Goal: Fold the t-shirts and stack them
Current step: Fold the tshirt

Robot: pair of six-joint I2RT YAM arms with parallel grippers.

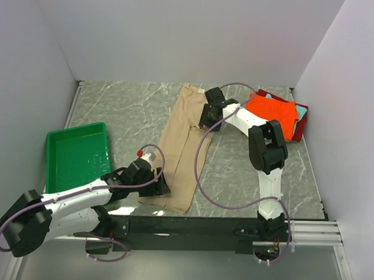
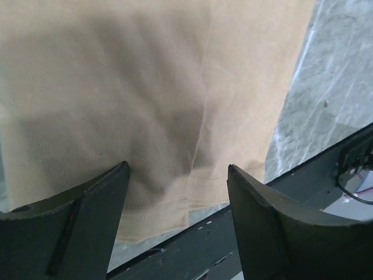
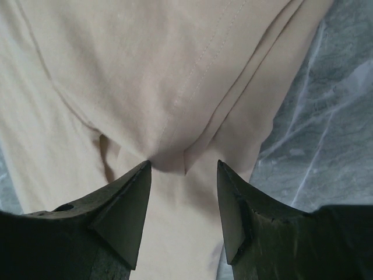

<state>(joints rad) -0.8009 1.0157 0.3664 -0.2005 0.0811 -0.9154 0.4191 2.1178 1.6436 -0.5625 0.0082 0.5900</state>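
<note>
The tan trousers lie lengthwise down the middle of the table. My left gripper (image 1: 162, 187) is open over their near hem, and the left wrist view shows the hem (image 2: 175, 198) between the spread fingers. My right gripper (image 1: 207, 122) is open over the trousers' far right edge, where the right wrist view shows layered cloth folds (image 3: 175, 116) between the fingers. A folded orange t-shirt (image 1: 274, 114) lies on a dark red one (image 1: 302, 119), with a teal edge (image 1: 266, 95) showing, at the back right.
A green plastic tray (image 1: 77, 156) stands at the left. The black rail (image 1: 190, 227) runs along the near edge. The grey marbled table (image 1: 126, 107) is walled by white panels on three sides.
</note>
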